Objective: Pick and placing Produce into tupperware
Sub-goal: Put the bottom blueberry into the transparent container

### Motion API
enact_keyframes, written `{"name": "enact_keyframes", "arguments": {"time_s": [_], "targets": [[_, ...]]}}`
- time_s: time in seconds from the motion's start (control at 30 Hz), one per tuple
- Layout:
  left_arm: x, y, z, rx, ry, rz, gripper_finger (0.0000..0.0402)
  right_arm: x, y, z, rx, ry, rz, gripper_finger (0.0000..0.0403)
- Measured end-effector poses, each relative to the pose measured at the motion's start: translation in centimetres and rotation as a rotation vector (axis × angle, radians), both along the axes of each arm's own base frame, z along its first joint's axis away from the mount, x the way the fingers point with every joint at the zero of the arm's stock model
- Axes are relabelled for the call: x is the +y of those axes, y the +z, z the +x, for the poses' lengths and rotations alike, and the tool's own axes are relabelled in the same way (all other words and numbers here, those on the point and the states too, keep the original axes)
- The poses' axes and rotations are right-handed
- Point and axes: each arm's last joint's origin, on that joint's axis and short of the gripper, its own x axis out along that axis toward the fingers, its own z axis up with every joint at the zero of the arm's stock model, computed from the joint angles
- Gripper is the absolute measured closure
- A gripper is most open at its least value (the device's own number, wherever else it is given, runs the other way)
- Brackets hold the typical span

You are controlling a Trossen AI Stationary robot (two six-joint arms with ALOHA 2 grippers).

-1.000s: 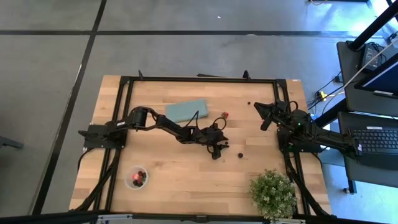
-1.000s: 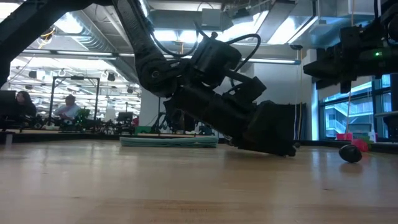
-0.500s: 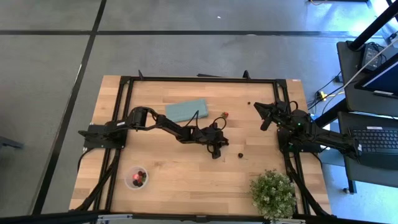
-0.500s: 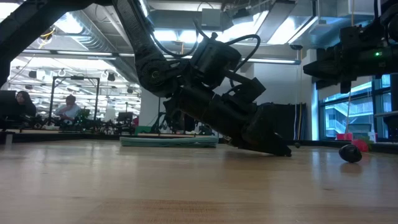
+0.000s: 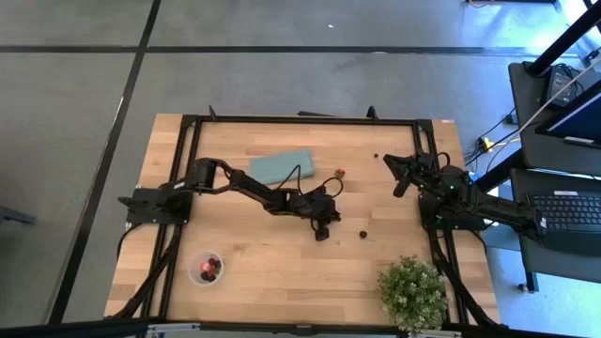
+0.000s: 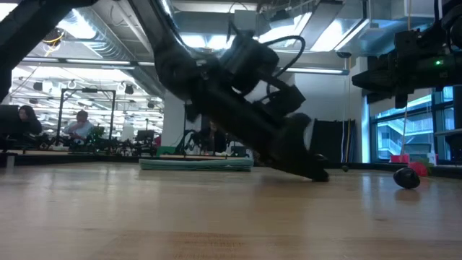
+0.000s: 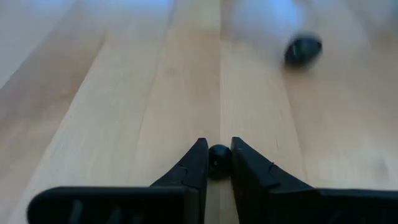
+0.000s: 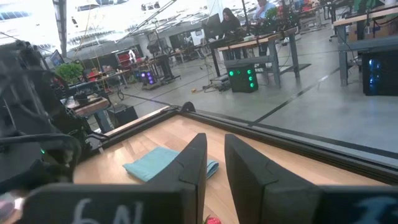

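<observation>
My left gripper reaches to the table's middle, its fingertips down at the wood, shut on a tiny dark berry. Another dark berry lies just to its right on the table, also in the left wrist view and the low view. A red berry and a dark one lie farther back. The tupperware, a small clear cup with red and dark berries inside, stands near the left near corner. My right gripper waits above the table's right side, fingers close together. My left gripper pinches the small dark berry between its two fingertips, right at their free ends. The fingers slant down from the table's left. The berry sits at table level; whether it rests on the wood or is just clear of it, I cannot tell.
A flat teal cloth lies toward the far side, left of the middle. A bushy green potted plant stands at the near right corner. A black frame runs round the table. Bare wood lies between the left gripper and the tupperware.
My left gripper has drawn back a little toward the table's left and tipped steeper, its tips staying down at the wood. The loose dark berry to its right has stayed where it was.
</observation>
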Motion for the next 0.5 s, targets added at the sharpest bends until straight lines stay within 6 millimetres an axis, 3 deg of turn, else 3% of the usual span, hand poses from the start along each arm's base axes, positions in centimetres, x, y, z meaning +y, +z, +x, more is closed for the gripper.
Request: {"name": "enact_keyframes", "arguments": {"time_s": [0.1,0.2,0.37,0.5], "targets": [[0.5,2.8,-1.1,0.086,-0.029,0.065,0.0364,0.0,0.0,0.0,0.000,0.000,0.000,0.0342],[1.4,7.0,-2.8,0.170,-0.039,0.115,0.0363,0.0,0.0,0.0,0.000,0.000,0.001,0.0342],[2.0,12.7,-8.2,0.411,-0.066,0.097,0.0353,0.0,0.0,0.0,-0.005,0.000,0.000,0.0342],[1.6,16.6,-13.4,0.582,-0.037,-0.031,0.0364,0.0,0.1,0.0,-0.011,0.000,0.000,0.0342]]}}
